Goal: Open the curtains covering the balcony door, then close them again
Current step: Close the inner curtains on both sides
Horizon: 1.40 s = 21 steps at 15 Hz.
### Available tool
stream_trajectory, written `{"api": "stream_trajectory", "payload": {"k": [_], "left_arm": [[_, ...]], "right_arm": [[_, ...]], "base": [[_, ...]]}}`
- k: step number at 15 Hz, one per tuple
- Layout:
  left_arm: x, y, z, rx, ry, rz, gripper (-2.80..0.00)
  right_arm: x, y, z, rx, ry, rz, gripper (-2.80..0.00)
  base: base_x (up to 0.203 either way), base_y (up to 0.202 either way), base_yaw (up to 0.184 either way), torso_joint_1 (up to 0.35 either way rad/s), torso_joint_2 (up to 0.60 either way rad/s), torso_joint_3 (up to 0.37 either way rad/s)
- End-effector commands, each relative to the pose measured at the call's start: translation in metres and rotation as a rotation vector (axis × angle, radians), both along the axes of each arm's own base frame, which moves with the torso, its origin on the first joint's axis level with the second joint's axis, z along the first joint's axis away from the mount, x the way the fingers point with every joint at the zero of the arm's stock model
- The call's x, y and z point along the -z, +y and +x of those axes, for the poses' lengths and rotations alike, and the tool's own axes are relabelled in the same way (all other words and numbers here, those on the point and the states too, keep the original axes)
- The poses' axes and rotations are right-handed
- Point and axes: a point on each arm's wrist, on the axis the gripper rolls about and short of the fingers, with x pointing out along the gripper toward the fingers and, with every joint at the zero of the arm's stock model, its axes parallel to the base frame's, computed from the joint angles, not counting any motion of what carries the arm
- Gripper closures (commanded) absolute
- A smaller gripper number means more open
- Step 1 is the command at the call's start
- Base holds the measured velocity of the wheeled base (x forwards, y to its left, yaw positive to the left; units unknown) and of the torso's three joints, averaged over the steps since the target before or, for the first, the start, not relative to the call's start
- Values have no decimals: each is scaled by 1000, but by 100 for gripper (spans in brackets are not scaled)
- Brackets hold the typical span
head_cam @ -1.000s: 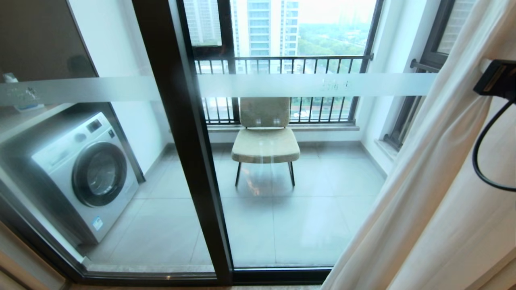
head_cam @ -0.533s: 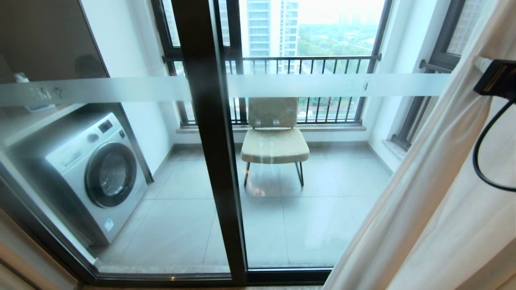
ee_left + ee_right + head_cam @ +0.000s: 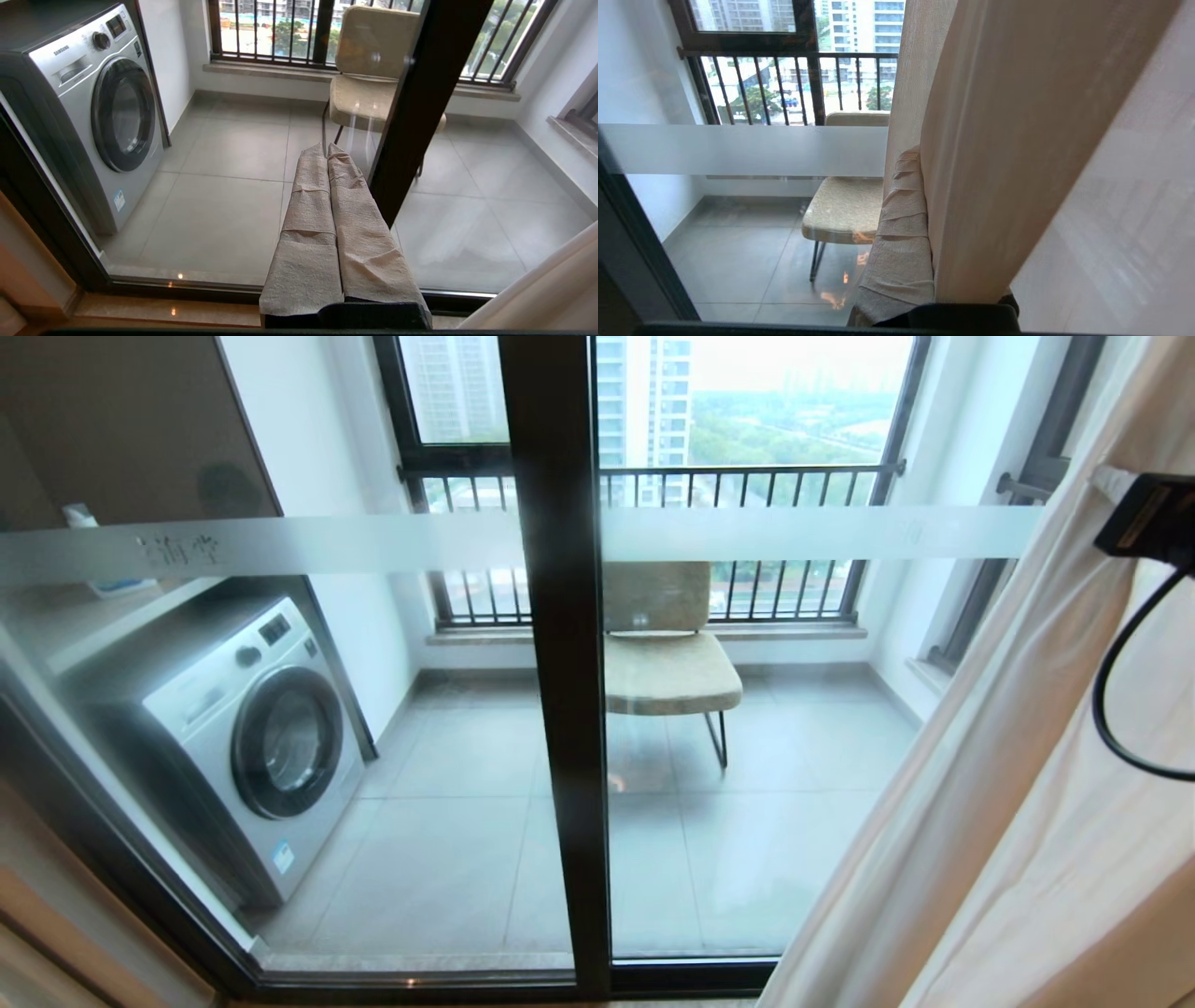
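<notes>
Since a second ago our whole head view has slid: the balcony door (image 3: 560, 709) post sits nearer centre, the curtains (image 3: 1027, 784) still bunched at 3 o'clock. Left wrist view: our left gripper (image 3: 327, 154) is clenched, empty, before bare glass. Right wrist view: our right gripper (image 3: 920, 186) grasps the curtains' edge.
</notes>
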Motion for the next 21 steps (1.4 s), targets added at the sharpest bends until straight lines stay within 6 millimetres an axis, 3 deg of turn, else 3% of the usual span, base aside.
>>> {"api": "stream_trajectory", "payload": {"k": [1, 21], "left_arm": [[0, 0, 0, 0, -1, -1, 0], [0, 0, 0, 0, -1, -1, 0]], "right_arm": [[1, 1, 1, -6, 0, 0, 0], [3, 5, -1, -17, 6, -1, 0]], "base": [[0, 192, -1, -2, 2, -2], [0, 191, 0, 2, 3, 2]]}}
